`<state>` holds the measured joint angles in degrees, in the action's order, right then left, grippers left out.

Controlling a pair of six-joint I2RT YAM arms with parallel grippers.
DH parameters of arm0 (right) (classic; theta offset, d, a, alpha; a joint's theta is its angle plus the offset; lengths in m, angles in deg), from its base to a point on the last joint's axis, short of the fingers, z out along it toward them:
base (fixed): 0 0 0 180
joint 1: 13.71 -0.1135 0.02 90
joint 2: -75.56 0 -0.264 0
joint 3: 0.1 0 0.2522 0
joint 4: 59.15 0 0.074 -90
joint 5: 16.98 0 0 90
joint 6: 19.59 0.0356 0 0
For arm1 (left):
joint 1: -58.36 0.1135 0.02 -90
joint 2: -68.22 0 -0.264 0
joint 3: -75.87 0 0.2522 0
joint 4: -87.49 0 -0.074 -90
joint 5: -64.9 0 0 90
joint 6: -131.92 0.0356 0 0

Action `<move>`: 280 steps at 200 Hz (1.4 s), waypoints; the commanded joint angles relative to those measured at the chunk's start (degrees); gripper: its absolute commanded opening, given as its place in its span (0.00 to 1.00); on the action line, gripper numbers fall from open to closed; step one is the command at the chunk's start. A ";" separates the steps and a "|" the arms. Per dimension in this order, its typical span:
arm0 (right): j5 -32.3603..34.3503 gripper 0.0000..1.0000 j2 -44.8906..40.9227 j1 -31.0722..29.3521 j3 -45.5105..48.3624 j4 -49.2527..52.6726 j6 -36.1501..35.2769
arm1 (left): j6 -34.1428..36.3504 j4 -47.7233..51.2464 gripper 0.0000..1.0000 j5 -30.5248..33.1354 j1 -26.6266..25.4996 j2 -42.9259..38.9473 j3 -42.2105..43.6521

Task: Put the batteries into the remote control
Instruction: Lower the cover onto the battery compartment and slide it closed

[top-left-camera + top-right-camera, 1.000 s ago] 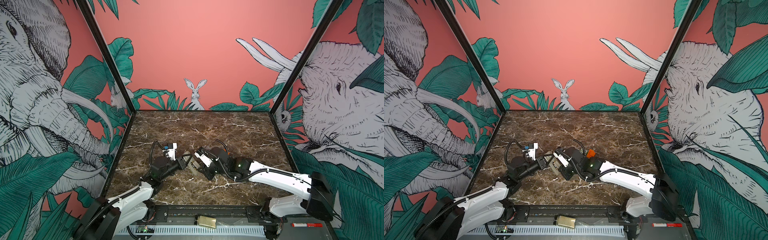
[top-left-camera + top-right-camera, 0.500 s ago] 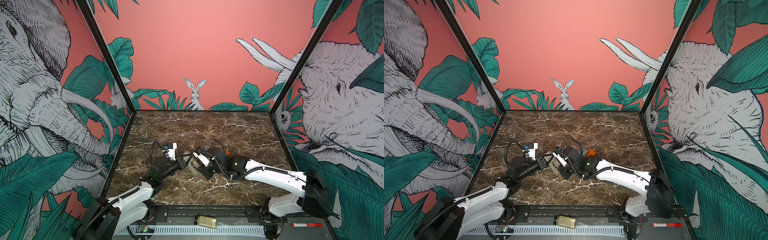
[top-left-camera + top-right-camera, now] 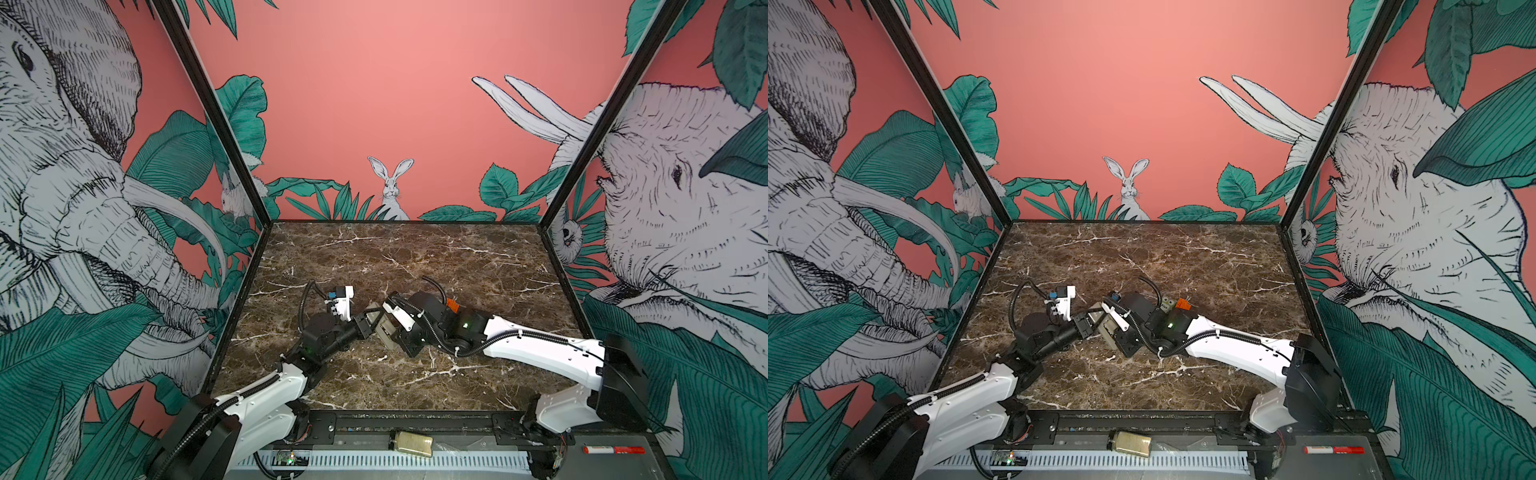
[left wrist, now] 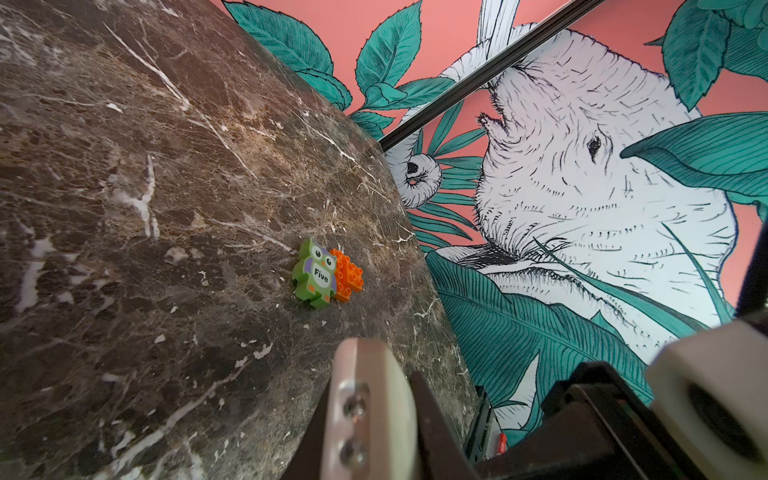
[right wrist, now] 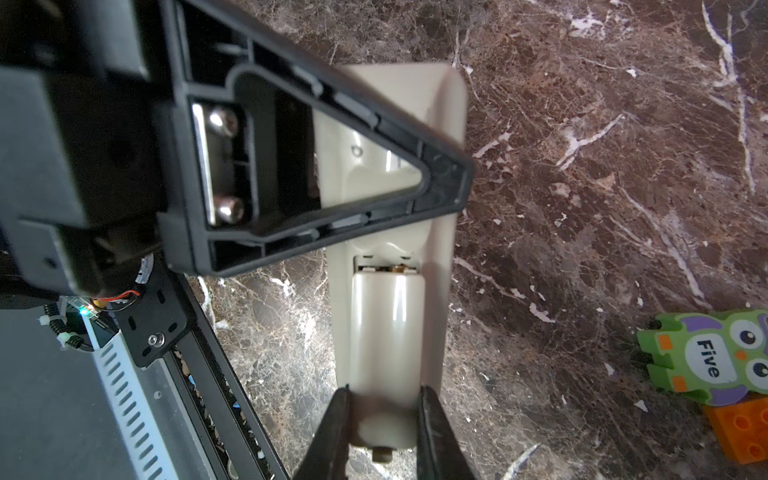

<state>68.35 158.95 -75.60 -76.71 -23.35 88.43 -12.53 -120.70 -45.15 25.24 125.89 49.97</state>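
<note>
The remote control (image 5: 440, 249) is a pale beige handset with its back up and its battery recess partly open, held just above the marble near the front, also in both top views (image 3: 384, 337) (image 3: 1108, 332). My left gripper (image 4: 395, 376) (image 3: 368, 323) is shut on the remote's far end. My right gripper (image 5: 384, 392) (image 3: 394, 332) is shut on the remote's pale beige battery (image 5: 386, 332) cover. The cover lies over the recess, its far end near the clip slots. I cannot tell whether it is seated.
A green owl block marked "Five" (image 5: 715, 361) (image 4: 316, 272) leans on an orange brick (image 5: 744, 432) (image 3: 1183, 303) behind the right wrist. A yellowish jar (image 3: 411, 442) and a red marker (image 3: 613, 449) lie on the front rail. Printed walls enclose three sides.
The right arm's forearm and elbow have swung a little to the left. Both grippers stay together at the remote, shut as before.
</note>
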 commanded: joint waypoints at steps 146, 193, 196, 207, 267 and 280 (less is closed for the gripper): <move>1.75 0.02 2.21 -0.90 -1.51 -1.71 1.67 | -0.83 -1.72 0.00 0.94 -0.30 -1.56 0.80; 2.14 0.01 2.87 -0.92 -2.39 -1.25 1.38 | -0.83 -1.75 0.00 0.98 -0.25 -1.45 0.61; 2.19 0.01 2.90 -0.95 -2.37 -1.24 1.37 | -0.89 -1.79 0.00 0.98 -0.27 -1.47 0.70; 2.21 0.01 3.14 -0.97 -2.52 -1.35 1.15 | -0.97 -1.99 0.00 1.00 -0.29 -1.40 0.80; 2.56 0.01 4.74 -1.22 -3.49 -0.90 0.12 | -1.18 -1.82 0.00 1.16 -0.27 -1.69 0.80; 2.71 0.01 4.91 -1.31 -3.61 -0.78 0.04 | -1.18 -1.67 0.00 1.07 -0.23 -1.76 0.80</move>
<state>69.90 163.10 -76.45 -78.96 -23.70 89.13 -12.80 -120.17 -43.64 25.24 125.52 50.28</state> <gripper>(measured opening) 0.219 0.244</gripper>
